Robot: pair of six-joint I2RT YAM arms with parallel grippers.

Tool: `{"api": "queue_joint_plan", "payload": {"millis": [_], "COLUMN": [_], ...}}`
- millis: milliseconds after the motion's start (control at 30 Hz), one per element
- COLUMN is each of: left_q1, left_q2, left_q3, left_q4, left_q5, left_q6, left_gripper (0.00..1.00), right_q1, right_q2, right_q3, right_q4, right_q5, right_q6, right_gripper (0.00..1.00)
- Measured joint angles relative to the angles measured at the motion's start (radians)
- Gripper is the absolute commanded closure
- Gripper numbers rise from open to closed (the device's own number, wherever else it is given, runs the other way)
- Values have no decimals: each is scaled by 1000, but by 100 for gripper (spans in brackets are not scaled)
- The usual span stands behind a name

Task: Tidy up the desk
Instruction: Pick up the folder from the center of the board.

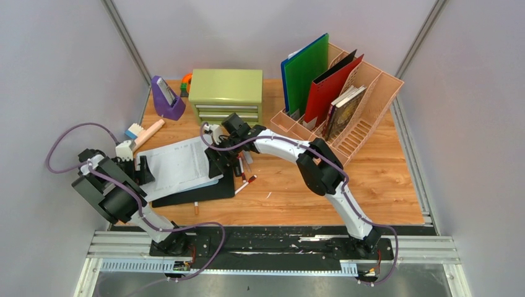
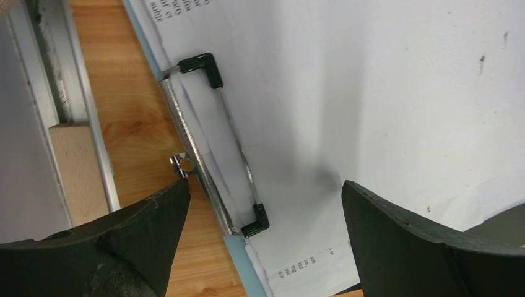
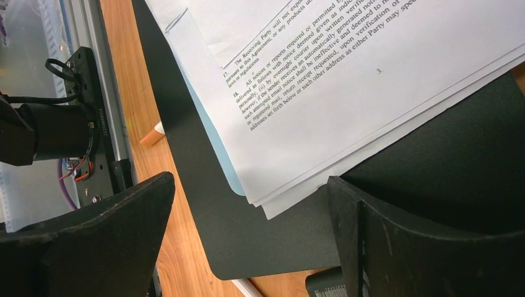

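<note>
The orange-brown wood-grain desk (image 1: 384,185) carries a stack of printed papers (image 1: 176,164) clipped to a light-blue clipboard (image 2: 244,260), which lies on a black folder (image 1: 204,192). My left gripper (image 1: 141,168) hangs open over the clipboard's metal clip (image 2: 210,142), one finger over bare wood and the other over the paper, holding nothing (image 2: 266,210). My right gripper (image 1: 218,162) stands open above the papers' corner and the black folder (image 3: 260,241), also holding nothing (image 3: 251,210).
An olive-green drawer chest (image 1: 226,93) stands at the back, a purple holder (image 1: 166,99) to its left. A pink file rack (image 1: 371,111) with green and red folders fills the back right. Pens (image 1: 244,176) lie beside the folder; a wooden block (image 1: 148,131) lies left.
</note>
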Motion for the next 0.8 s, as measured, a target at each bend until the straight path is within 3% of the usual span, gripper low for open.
{"api": "queue_joint_plan", "payload": {"millis": [267,800], "left_q1": [2,26], "left_q2": [51,74], "left_q3": [49,169], "left_q4": [-132,-358], "left_q5": [141,221], "left_q6": [112,274], "left_gripper": [1,11], "right_q1": [-1,-21], "right_q2": [5,15], "right_q3": [-1,-1], "right_q4": [-4,-9], "right_q5": [-10,-46], "right_q6": [10,26], "right_gripper": [6,7]}}
